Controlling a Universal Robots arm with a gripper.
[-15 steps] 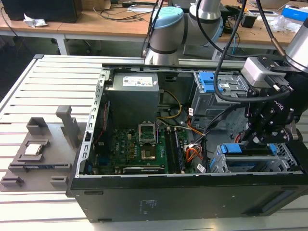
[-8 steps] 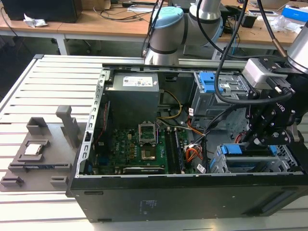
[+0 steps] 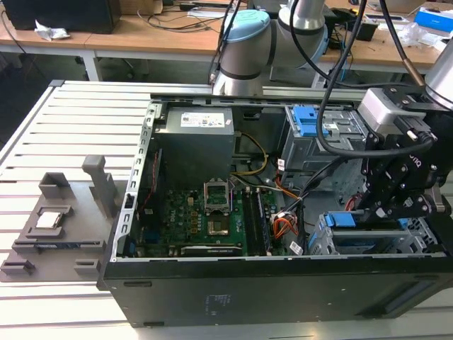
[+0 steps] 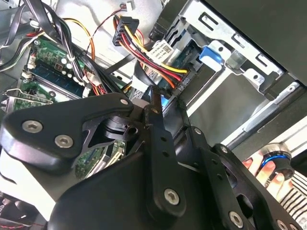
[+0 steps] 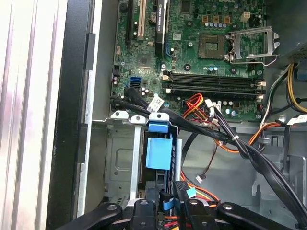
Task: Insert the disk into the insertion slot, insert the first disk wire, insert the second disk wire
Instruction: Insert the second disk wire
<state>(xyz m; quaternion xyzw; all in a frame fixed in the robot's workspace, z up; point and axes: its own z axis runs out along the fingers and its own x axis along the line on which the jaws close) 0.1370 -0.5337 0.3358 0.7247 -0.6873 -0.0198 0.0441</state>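
A: Status pls. Where's the disk?

B: From my end the disk [image 3: 368, 239] looks seated in the insertion slot [image 3: 322, 241], the low silver cage at the front corner of the PC case [image 3: 212, 297] on the exterior view's right. Blue carrier tab [image 5: 158, 152] shows standing in the bay in the first wrist view. So step 1 reads as done, imo.

A: And the tool?

B: Tool [image 5: 169, 200] is right over the disk's end, fingers pressed close together around a small black connector [image 5: 180, 187] w/ a blue lead, at the disk's edge. Pinching it, I'd judge, not fully sure.

A: So wire 1 in?

B: Can't confirm seated. Looks like it's mid-insert or just plugged. The multicoloured power plug [image 4: 123, 24] w/ red/yellow/orange leads hangs loose above the bay in the second wrist view, so at least one wire is left.

A: Anything else?

B: A person's hand [image 4: 268, 167] near the case edge in the second wrist view, well apart from the tool.
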